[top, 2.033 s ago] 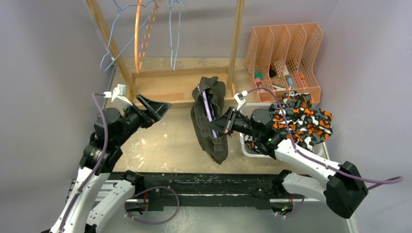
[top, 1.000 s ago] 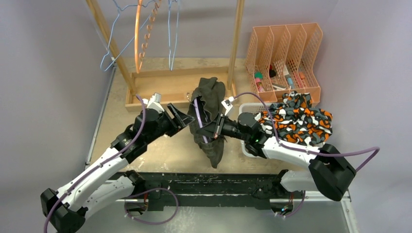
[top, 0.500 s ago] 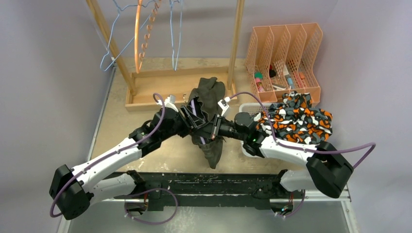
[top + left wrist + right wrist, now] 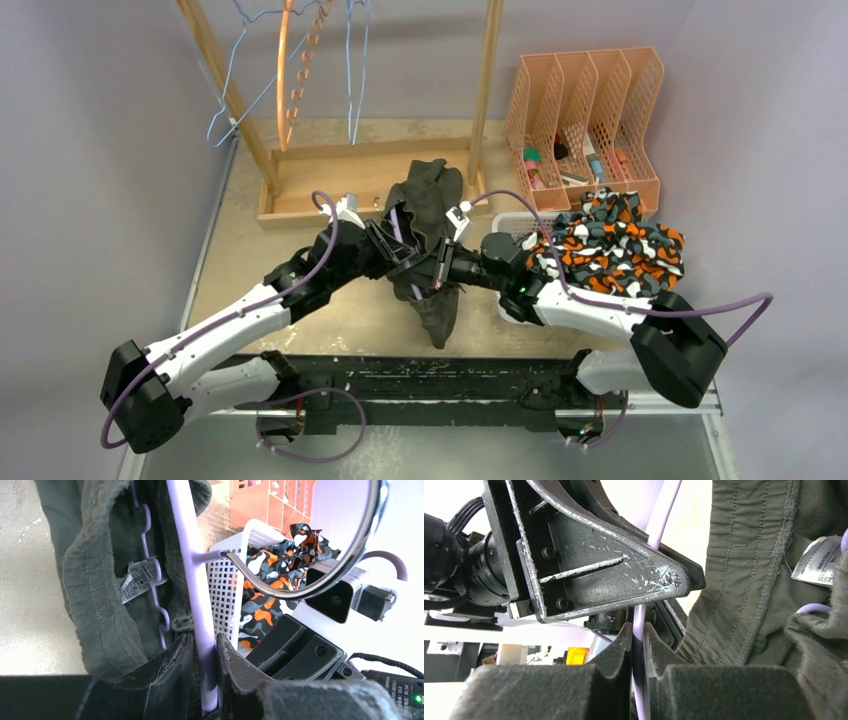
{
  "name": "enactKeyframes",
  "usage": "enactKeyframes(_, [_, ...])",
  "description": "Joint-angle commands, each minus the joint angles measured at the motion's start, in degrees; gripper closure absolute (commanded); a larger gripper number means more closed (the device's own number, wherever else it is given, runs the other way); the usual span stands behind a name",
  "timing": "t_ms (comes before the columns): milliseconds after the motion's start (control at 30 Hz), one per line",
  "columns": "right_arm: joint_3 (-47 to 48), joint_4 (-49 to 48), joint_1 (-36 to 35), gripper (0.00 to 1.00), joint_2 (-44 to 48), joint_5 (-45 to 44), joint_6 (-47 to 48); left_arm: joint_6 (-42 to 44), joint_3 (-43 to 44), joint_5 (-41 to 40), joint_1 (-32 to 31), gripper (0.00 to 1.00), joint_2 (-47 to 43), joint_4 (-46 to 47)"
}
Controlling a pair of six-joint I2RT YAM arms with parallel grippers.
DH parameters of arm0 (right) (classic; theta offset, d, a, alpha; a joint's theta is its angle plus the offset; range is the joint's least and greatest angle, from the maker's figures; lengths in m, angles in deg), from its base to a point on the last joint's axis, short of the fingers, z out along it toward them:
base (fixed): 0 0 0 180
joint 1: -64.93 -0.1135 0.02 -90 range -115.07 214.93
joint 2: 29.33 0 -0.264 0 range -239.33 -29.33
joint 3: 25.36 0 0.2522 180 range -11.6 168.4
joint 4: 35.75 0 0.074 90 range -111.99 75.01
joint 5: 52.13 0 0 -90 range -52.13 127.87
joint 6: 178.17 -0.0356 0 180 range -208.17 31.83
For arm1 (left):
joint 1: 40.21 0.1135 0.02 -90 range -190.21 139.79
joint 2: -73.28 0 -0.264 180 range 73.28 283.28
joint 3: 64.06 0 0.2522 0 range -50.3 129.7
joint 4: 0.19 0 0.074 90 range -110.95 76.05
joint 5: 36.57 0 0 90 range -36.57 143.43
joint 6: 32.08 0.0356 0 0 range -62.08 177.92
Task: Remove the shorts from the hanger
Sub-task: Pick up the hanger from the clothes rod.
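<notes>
The olive-green shorts (image 4: 432, 250) hang from a lavender hanger (image 4: 187, 555) and are held off the surface (image 4: 300, 290) between the two claws. The bulk of the fabric lies to the far side of both claws.

A white care tag (image 4: 142, 577) is sewn inside the waistband, just left of the left claw's line of grip. Its print is too small to read in the left wrist view. In the right wrist view the same tag (image 4: 824, 562) sits at the far right. Its first line appears to read "Made in China"; the rest is illegible.

The left claw (image 4: 202, 642) is narrowed onto the hanger's straight bar, one finger on each side. The right claw (image 4: 638, 630) is likewise clamped narrow on the lavender bar. The two claws meet nose to nose. The chrome hook (image 4: 310, 575) curves out beyond the left claw.

Two seconds ago the left claw stood well to the left, wide and apart from the garment, and only the right claw held the hanger. It has since crossed over and closed on the bar.

Behind the right claw, along its arm, the camo shorts (image 4: 610, 245) lie heaped in a white basket (image 4: 510, 305). An orange file rack (image 4: 585, 110) stands beyond that.
</notes>
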Motion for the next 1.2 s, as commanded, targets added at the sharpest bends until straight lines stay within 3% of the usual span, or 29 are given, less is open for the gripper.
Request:
enactKeyframes(0, [3.9,-3.5,-0.8,1.00,0.9,1.6,2.9,1.5,2.4,-0.6,0.0,0.77,-0.1,1.8])
enactKeyframes(233, [5.6,-2.1,-1.3,1.00,0.5,0.5,3.9,2.5,2.5,0.8,-0.1,0.71,1.0,1.6])
enactKeyframes(333, [6.5,-1.9,-1.4,1.00,-0.4,0.0,3.5,2.5,2.3,-0.6,-0.1,0.75,0.3,1.1])
enactKeyframes(500, [6.2,-0.8,-1.5,1.00,-0.5,-0.1,3.4,3.4,2.9,-3.1,-0.1,0.98,-1.4,-1.3])
enactKeyframes(667, [3.8,-1.3,-1.5,0.75,2.6,-0.2,2.6,5.3,4.3,-4.9,-0.1,1.00,-2.2,-3.9])
enactKeyframes(733, [4.1,0.7,-1.5,0.59,4.7,-1.1,3.2,6.9,5.5,-5.3,-0.1,1.00,-2.1,-5.1])
enactKeyframes(1000, [10.3,28.0,-1.5,0.48,14.0,-15.3,9.5,9.9,8.3,-6.1,0.0,1.00,-3.4,-5.8])
enactKeyframes(1167, [7.8,34.8,-1.5,0.40,17.0,-18.9,7.0,13.2,11.3,-4.0,0.0,1.00,-3.2,-8.1])
